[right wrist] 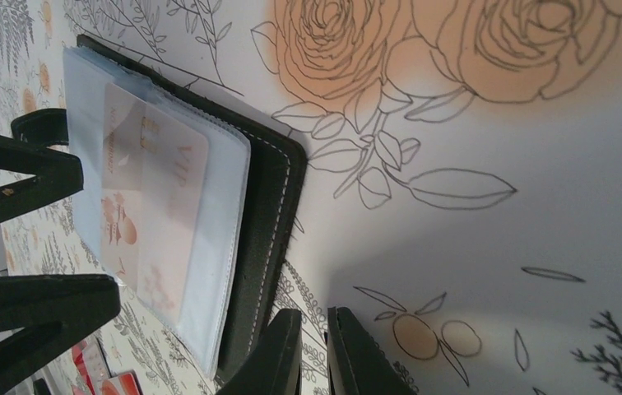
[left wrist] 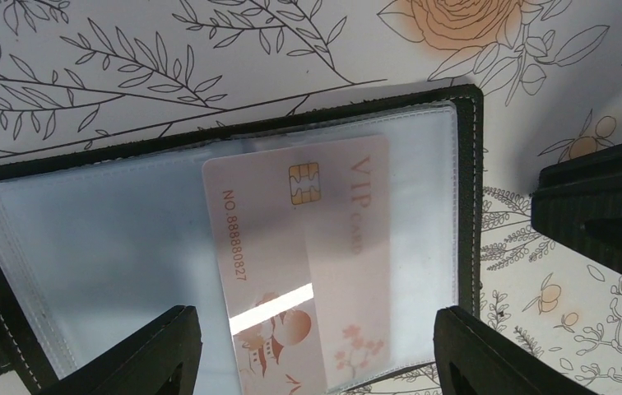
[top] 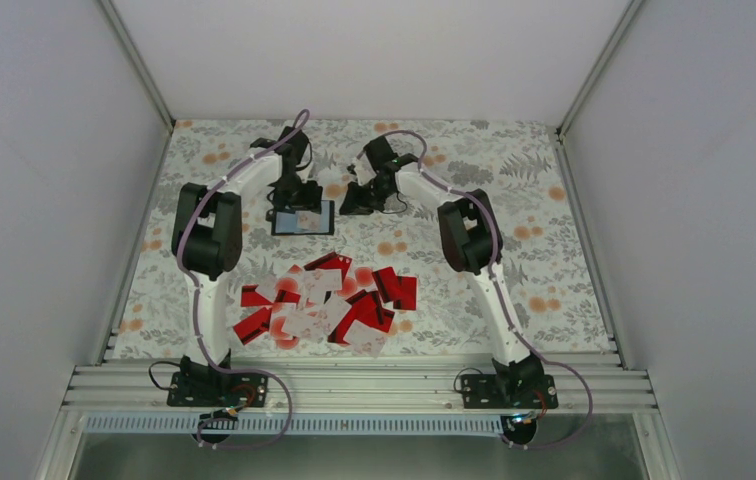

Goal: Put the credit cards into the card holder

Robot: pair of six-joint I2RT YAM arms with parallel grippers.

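One card holder (top: pixel 303 218) holds one pale card (left wrist: pixel 308 255). The loose credit cards (top: pixel 329 300) form one heap of over a dozen, red and white mixed, overlapping too much for an exact count.

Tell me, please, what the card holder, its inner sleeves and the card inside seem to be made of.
Card holder: black leather or imitation, matte, with pale stitching along the edge.
Sleeves: thin clear plastic, slightly milky; the card shows through.
Card: stiff glossy plastic, probably; it reflects a bright strip of light.
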